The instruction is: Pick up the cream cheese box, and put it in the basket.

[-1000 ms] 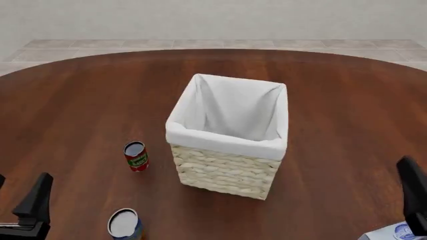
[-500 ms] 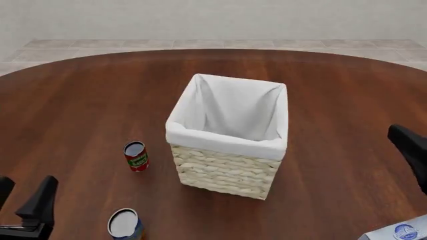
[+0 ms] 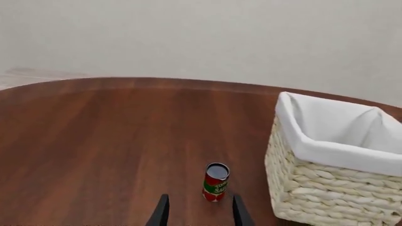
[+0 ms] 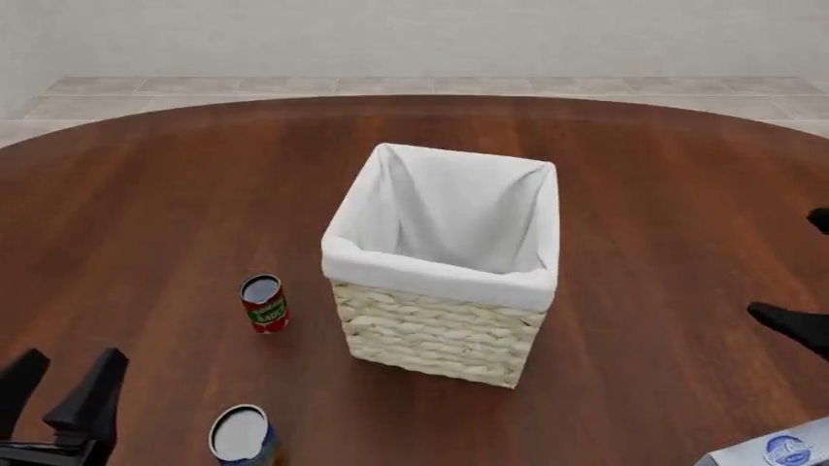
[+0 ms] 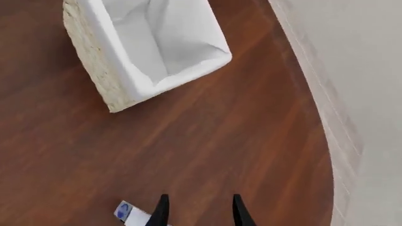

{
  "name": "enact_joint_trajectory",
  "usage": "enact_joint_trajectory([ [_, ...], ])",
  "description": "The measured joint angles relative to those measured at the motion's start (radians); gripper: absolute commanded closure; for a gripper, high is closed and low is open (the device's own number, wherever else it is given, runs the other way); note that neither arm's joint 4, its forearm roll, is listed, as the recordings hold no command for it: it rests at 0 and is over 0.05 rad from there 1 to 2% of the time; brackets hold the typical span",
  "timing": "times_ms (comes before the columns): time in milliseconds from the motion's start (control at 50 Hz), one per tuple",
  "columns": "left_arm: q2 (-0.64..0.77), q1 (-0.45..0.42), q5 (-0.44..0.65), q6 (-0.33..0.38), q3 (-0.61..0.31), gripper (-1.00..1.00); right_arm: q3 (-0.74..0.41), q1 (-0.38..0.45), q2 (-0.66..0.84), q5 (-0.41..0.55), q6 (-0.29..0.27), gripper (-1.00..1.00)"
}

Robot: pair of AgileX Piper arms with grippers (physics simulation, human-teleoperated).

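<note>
Nothing's done yet: my right gripper (image 5: 197, 209), jaws spread and empty, is near the flat pale grey-blue cream cheese box (image 4: 778, 451), which lies on the table well apart from the tall woven wicker basket (image 4: 441, 335), and my left gripper (image 3: 197, 212) idles, jaws spread.

red-labelled can (image 4: 264, 303), blue-labelled can (image 4: 243, 435), round wooden table (image 4: 155, 194)

All I can see of my robot is its two grippers, the left gripper (image 4: 61, 386) and the right gripper (image 4: 806, 275), both plain black, each with two thin flat fingers (image 3: 161, 213) that narrow to pointy tips.
</note>
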Motion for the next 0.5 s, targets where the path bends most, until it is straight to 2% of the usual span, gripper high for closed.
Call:
enact_joint_trajectory([
  [140,-0.001,-0.009,0.007,-0.007,0.001,-1.0,0.014,-0.033,0.064,0.053,-0.16,-1.0],
  [260,-0.001,-0.014,0.013,-0.007,0.001,-1.0,0.013,-0.042,0.086,0.077,-0.331,-1.0],
  [500,-0.002,-0.017,0.019,-0.003,0.001,-1.0,0.082,-0.156,0.105,0.097,-0.67,-1.0],
])
